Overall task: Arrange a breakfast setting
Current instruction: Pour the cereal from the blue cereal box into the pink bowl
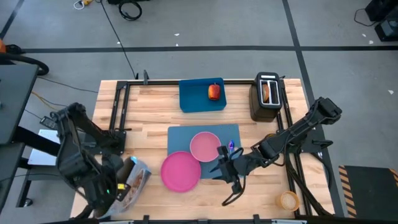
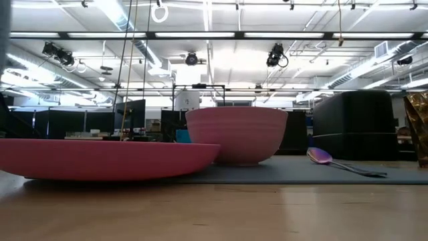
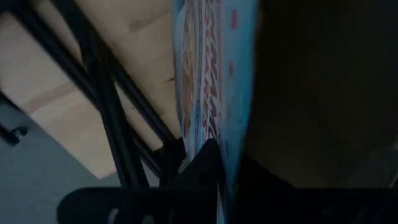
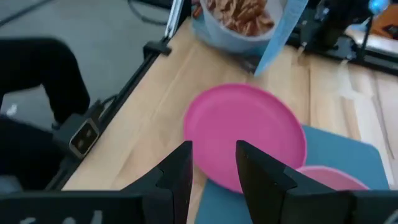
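Note:
A slate-blue mat (image 1: 231, 134) lies mid-table. A pink bowl (image 1: 204, 146) stands on it. A pink plate (image 1: 181, 172) overlaps the mat's near left corner. A shiny purple spoon (image 1: 231, 148) lies on the mat right of the bowl and also shows in the low view (image 2: 338, 162). A red apple (image 1: 214, 91) sits on a brighter blue tray (image 1: 193, 99). Toast (image 1: 267, 92) stands in the black toaster (image 1: 268, 111). An orange cup (image 1: 288, 200) is at the near right. My right gripper (image 4: 213, 171) is open and empty above the mat's near edge, right of the plate. My left gripper (image 1: 122, 185) is shut on a blue-and-clear snack bag (image 1: 134, 177). My left gripper holds the snack bag by a blue printed edge (image 3: 214, 134), pinched between its two fingers. The bag stands out beyond the fingers over the table's near left corner. Whether its bottom rests on the table, I cannot tell.
Black frame rails (image 1: 118, 106) run along the table's left and far edges and the right edge (image 1: 290, 124). Bare wood lies between the plate and the bag and along the near edge. A shiny golden thing (image 2: 418, 127) shows at the low view's right edge.

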### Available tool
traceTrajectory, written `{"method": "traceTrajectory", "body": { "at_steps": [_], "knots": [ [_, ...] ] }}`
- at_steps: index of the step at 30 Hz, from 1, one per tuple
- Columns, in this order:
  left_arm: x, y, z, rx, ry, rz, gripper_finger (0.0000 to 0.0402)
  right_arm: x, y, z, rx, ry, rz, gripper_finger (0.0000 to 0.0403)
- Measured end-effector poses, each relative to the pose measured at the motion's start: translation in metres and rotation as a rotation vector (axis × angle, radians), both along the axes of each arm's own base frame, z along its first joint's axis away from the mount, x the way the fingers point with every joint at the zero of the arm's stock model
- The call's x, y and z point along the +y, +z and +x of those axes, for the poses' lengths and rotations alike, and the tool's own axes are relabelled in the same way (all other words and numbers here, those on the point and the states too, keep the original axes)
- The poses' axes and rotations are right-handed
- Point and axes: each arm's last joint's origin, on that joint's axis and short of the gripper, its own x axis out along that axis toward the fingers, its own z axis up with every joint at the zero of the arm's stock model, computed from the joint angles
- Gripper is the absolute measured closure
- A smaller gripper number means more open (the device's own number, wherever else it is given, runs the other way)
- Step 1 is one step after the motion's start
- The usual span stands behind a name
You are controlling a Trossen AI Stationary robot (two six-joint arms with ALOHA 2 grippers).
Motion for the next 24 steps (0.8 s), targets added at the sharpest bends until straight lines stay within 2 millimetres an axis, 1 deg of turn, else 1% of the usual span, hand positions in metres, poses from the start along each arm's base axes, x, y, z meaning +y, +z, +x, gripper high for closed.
{"method": "traceTrajectory", "body": {
  "at_steps": [2,6,9,11,14,18,21,24],
  "knots": [
    [0.009,0.006,-0.002,-0.046,-0.074,-0.006,0.0398,-0.002,-0.006,0.001,-0.048,-0.01,0.029,0.0271],
    [0.02,0.012,-0.001,-0.182,-0.271,0.06,0.0399,-0.011,-0.029,0.0,-0.171,-0.006,0.114,0.0264],
    [0.031,0.018,0.001,-0.249,-0.347,0.093,0.0399,-0.023,-0.047,-0.004,-0.231,-0.041,0.138,0.0253],
    [0.038,0.021,0.001,-0.27,-0.368,0.091,0.0399,-0.031,-0.052,-0.004,-0.273,-0.06,0.156,0.0239],
    [0.049,0.028,-0.003,-0.3,-0.371,0.072,0.0399,-0.042,-0.059,0.0,-0.293,-0.074,0.156,0.0206],
    [0.061,0.037,-0.009,-0.354,-0.379,0.06,0.04,-0.049,-0.076,0.015,-0.316,-0.098,0.175,0.0148],
    [0.067,0.051,-0.011,-0.459,-0.409,0.103,0.04,-0.055,-0.092,0.027,-0.357,-0.126,0.214,0.0109],
    [0.074,0.066,-0.013,-0.58,-0.459,0.177,0.04,-0.063,-0.104,0.038,-0.444,-0.15,0.29,0.0083]
  ]
}}
